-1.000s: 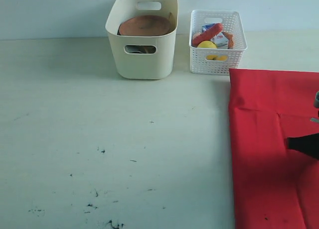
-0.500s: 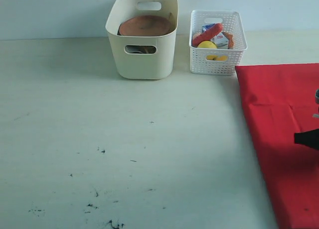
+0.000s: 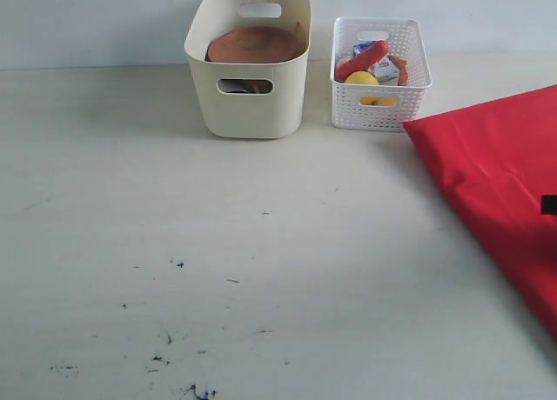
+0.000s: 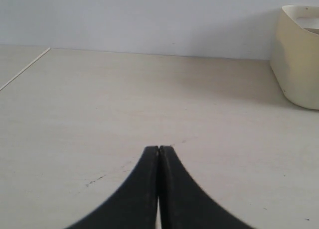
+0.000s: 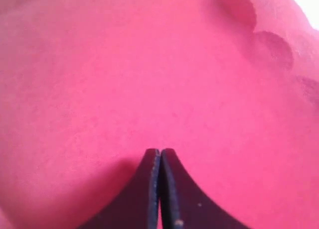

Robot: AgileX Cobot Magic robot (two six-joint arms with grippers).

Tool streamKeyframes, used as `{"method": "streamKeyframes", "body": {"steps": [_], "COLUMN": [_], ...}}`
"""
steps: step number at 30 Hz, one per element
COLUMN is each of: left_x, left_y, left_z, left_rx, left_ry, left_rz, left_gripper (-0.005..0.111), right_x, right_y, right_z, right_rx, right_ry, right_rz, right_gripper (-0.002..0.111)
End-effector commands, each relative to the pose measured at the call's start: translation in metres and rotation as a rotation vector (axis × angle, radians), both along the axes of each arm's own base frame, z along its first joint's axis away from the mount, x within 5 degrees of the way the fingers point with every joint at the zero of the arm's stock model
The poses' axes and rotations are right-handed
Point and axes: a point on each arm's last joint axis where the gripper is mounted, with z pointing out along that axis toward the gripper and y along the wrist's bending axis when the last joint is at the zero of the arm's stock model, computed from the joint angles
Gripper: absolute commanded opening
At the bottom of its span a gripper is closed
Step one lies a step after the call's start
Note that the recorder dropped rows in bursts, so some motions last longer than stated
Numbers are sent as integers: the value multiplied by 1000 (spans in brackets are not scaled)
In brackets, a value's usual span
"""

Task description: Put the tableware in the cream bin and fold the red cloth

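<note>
The cream bin (image 3: 248, 100) stands at the back of the table with a round brown wooden plate (image 3: 252, 45) lying in it; other tableware is hidden. The red cloth (image 3: 496, 170) lies skewed at the right edge, one corner pointing towards the baskets. My right gripper (image 5: 160, 151) is shut, its tips down against the smooth red cloth (image 5: 149, 64), with no fold showing between them. The cloth's scalloped edge (image 5: 271, 50) shows beyond it. In the exterior view only a dark bit of that gripper (image 3: 549, 205) shows. My left gripper (image 4: 159, 148) is shut and empty over bare table, well short of the cream bin (image 4: 299, 64).
A white lattice basket (image 3: 380, 113) with a sausage, a lemon and a small carton stands right of the cream bin, close to the cloth's corner. Dark scuff marks (image 3: 174, 339) dot the near left of the pale table. A wall runs behind the bins.
The red cloth has slid and swung to the right, its left edge now slanting. The right gripper moved right with it, almost out of the exterior view. The bins stayed put.
</note>
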Motion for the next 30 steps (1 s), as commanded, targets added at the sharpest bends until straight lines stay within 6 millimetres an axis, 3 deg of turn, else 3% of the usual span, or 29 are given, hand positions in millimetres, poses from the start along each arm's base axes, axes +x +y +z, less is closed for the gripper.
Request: {"method": "streamKeyframes", "body": {"steps": [1, 5, 10, 17, 21, 25, 30], "left_x": [0, 0, 0, 0, 0, 0, 0], "left_y": [-1, -1, -1, -1, -1, -1, -1], "left_z": [-1, -1, -1, -1, -1, -1, -1], "left_rx": [-8, -8, -8, -8, -8, -8, -8], "left_ry": [-6, -6, -6, -6, -6, -6, -6], "left_rz": [-7, -7, -7, -7, -7, -7, -7], "left_gripper": [1, 1, 1, 1, 1, 1, 1], "right_x": [-22, -20, 2, 33, 49, 65, 79], "right_y": [-19, -21, -14, -18, -9, 6, 15], "right_z": [-15, -15, -9, 35, 46, 41, 14], "right_rx": [84, 117, 211, 201, 293, 321, 327], "right_ry": [86, 92, 23, -160, -221, -202, -137], "right_rz": [-128, -77, 17, 58, 137, 281, 304], "right_gripper": [0, 0, 0, 0, 0, 0, 0]}}
